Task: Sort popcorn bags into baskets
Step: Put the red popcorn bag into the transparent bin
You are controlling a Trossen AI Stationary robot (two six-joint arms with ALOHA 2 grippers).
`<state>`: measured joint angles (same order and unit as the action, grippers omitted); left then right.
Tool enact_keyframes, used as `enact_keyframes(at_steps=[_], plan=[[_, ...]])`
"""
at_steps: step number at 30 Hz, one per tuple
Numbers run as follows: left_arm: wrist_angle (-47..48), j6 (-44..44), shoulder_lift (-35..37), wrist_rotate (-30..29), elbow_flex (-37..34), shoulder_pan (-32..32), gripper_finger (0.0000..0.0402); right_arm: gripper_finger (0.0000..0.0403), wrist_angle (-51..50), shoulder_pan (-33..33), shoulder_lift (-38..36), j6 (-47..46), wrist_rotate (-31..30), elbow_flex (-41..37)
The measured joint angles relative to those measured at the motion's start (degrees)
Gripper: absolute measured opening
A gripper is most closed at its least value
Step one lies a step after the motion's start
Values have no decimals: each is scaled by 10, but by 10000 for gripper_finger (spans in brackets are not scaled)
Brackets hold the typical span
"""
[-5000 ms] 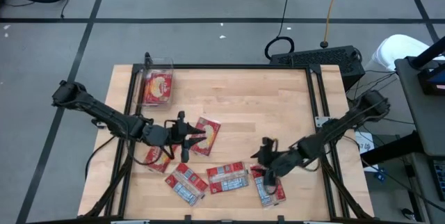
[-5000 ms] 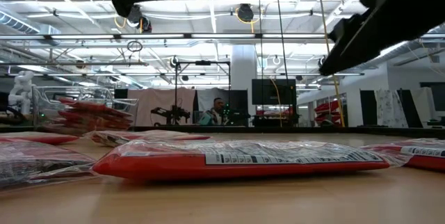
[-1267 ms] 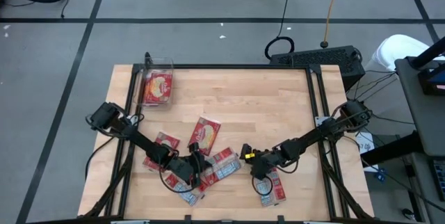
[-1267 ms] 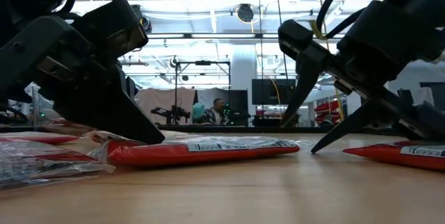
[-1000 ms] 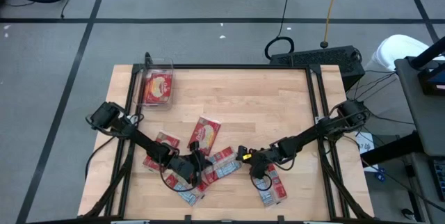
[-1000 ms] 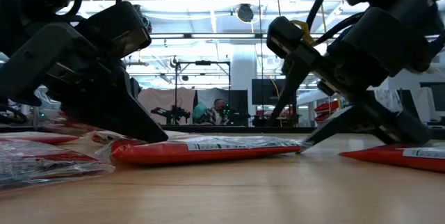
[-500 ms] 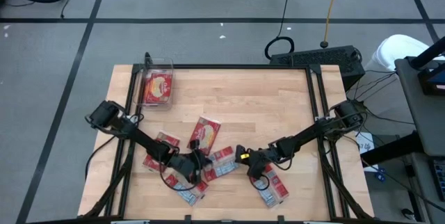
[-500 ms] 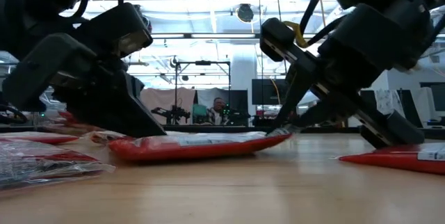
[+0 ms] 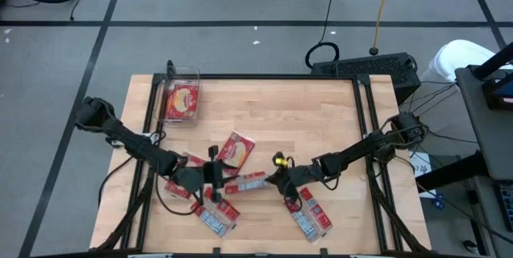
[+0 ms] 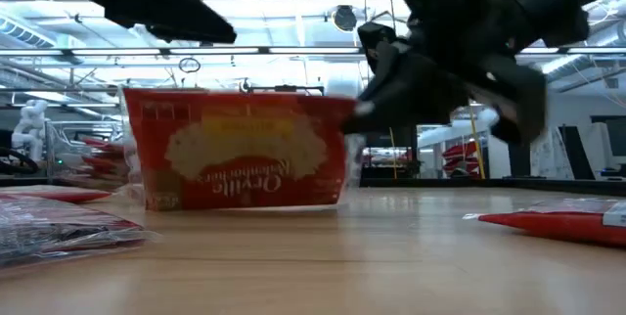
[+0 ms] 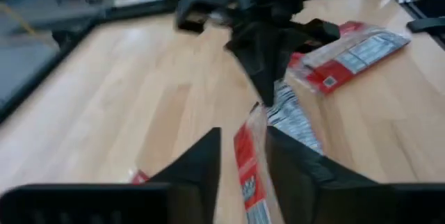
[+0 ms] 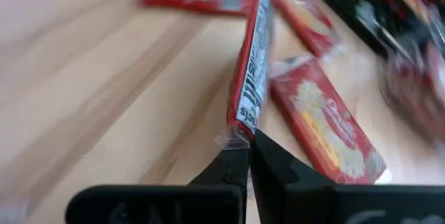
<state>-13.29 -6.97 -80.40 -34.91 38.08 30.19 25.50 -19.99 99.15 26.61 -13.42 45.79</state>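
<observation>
1. Red popcorn bag [image 10: 240,149] stands on its edge near the table's front middle, popcorn picture facing the low camera; in the high view it shows as a thin strip [image 9: 243,183] between the two grippers.
2. Right gripper [image 9: 276,181] is clenched on that bag's end seal; its own wrist view shows both fingertips [image 12: 240,156] pinched together on the clear crimp of the bag [image 12: 252,78].
3. Left gripper [image 9: 216,175] sits at the bag's other end. Left wrist view shows its fingers [image 11: 201,158] spread, the bag's edge [image 11: 245,161] running between them, no clear contact: released.
4. Wood table [image 9: 304,122]: another bag [image 9: 235,151] lies flat just behind the upright one, picture side up.
5. More bags: one near the left gripper at the front left [image 9: 210,216], one by the left arm [image 9: 183,184], one front right of the right gripper [image 9: 311,214].
6. Clear basket [image 9: 181,100] sits at the table's back left corner, several bags inside it, well apart from both grippers.
7. Low view: the flat bag [image 10: 548,219] lies at right, crinkled packets at the left edge [image 10: 59,229].
</observation>
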Motion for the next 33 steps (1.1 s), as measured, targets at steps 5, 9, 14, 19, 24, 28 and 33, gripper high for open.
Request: enact_keyframes(at_steps=[5, 9, 14, 19, 24, 28, 33], plan=[[-5, -6, -15, -13, 0, -5, 193, 0, 11, 26, -12, -122, -1, 0], [-6, -7, -40, -12, 0, -9, 236, 0, 13, 47, -13, -169, 0, 0], [-5, -34, -57, -8, 0, -23, 260, 0, 12, 67, -13, -204, 0, 0], [-6, -68, -56, 9, 1, -34, 253, 0, 12, 80, -13, -213, 2, 0], [0, -134, -64, 98, 1, -63, 230, 0, 13, 89, -13, -215, 2, 0], [22, -164, -66, 103, 1, -81, 205, 0, 13, 90, -13, -215, 2, 1], [30, -160, -66, 108, 1, -100, 140, 0, 15, 90, -13, -215, 1, 1]])
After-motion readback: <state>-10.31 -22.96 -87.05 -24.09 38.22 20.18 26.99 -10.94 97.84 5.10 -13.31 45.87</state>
